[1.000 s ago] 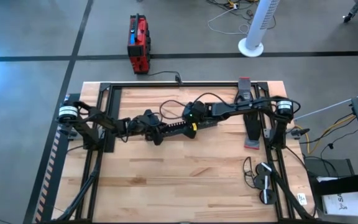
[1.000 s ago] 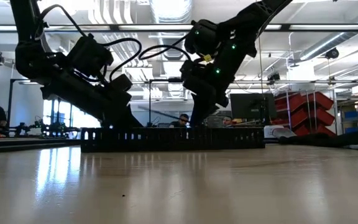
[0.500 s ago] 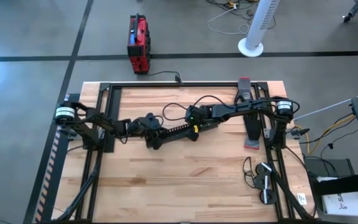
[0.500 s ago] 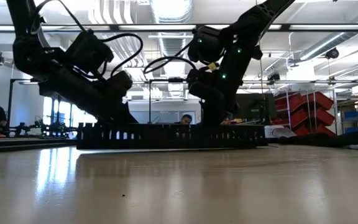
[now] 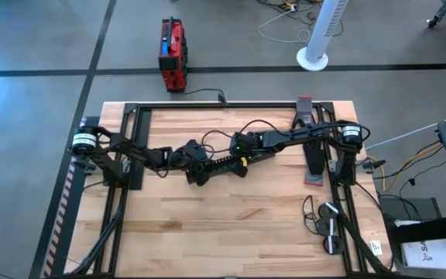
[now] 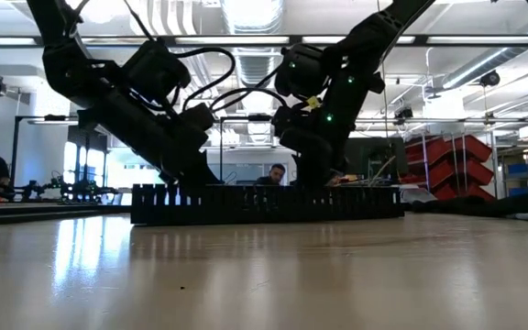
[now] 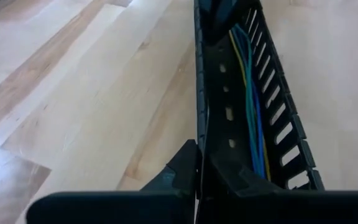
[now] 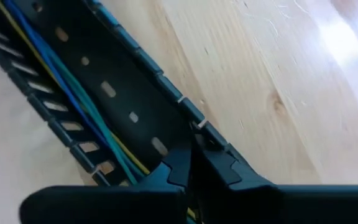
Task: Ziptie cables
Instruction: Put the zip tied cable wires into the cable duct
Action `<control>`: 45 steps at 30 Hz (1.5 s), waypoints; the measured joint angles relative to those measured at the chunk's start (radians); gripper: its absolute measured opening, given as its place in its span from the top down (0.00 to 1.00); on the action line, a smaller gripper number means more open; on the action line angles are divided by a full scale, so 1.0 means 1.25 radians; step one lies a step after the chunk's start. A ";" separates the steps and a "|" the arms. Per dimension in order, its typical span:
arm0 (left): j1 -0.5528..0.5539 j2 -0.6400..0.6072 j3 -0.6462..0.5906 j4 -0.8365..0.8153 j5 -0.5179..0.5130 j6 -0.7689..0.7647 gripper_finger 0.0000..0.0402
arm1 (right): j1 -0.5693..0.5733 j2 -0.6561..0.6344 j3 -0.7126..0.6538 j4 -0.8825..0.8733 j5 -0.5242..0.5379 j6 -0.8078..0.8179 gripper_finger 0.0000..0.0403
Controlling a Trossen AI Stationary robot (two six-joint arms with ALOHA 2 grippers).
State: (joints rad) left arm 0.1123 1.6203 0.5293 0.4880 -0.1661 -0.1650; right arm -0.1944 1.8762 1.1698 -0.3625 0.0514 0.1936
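A: Where are the cables (image 7: 252,99)?

B: I see blue, green and yellow wires lying inside the black slotted cable duct (image 5: 221,163) at the high view's centre, running along its channel.

A: Grippers?

B: My left gripper (image 5: 198,172) pinches the duct's left end wall, fingers closed on it; my right gripper (image 5: 241,160) clamps the duct right of its middle likewise.

A: Any writing?

B: None I can read. The red case (image 5: 172,55) on the floor at upper centre is illegible. Bare table (image 5: 231,225) fills most of the lower half, open out to the black frame (image 5: 138,108) except at the right, where some black round objects lie.
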 joint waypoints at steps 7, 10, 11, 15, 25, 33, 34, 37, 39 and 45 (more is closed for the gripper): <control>0.000 -0.001 -0.001 -0.009 0.000 0.000 0.94 | 0.000 -0.014 0.000 -0.009 -0.003 -0.045 0.77; 0.000 -0.001 -0.001 -0.008 -0.004 0.008 0.90 | 0.000 -0.043 0.000 -0.020 -0.002 -0.061 0.66; 0.000 -0.001 -0.001 -0.008 -0.004 0.010 0.88 | 0.000 -0.054 0.000 -0.022 -0.001 -0.066 0.63; 0.000 -0.002 0.001 -0.004 -0.006 0.012 0.83 | 0.000 -0.098 0.000 -0.048 0.003 -0.080 0.55; 0.000 -0.004 0.001 -0.012 -0.006 0.012 0.79 | 0.000 -0.195 -0.006 -0.115 0.024 -0.154 0.63; 0.000 -0.005 0.000 -0.014 -0.006 0.012 0.83 | -0.015 -0.270 -0.011 -0.122 0.022 -0.262 0.64; 0.000 -0.005 0.000 -0.015 -0.006 0.012 0.83 | -0.019 -0.282 -0.017 -0.125 0.022 -0.281 0.63; 0.000 -0.005 0.000 -0.015 -0.006 0.012 0.85 | -0.029 -0.301 -0.045 -0.115 0.022 -0.325 0.62; 0.000 -0.005 0.000 -0.015 -0.006 0.012 0.85 | -0.034 -0.304 -0.074 -0.087 0.021 -0.337 0.62; 0.000 -0.007 0.000 -0.014 -0.006 0.012 0.83 | -0.060 -0.295 -0.159 0.048 0.022 -0.360 0.71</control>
State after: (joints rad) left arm 0.1120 1.6119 0.5289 0.4706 -0.1738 -0.1501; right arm -0.2699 1.5073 0.9708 -0.3019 0.0784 -0.2568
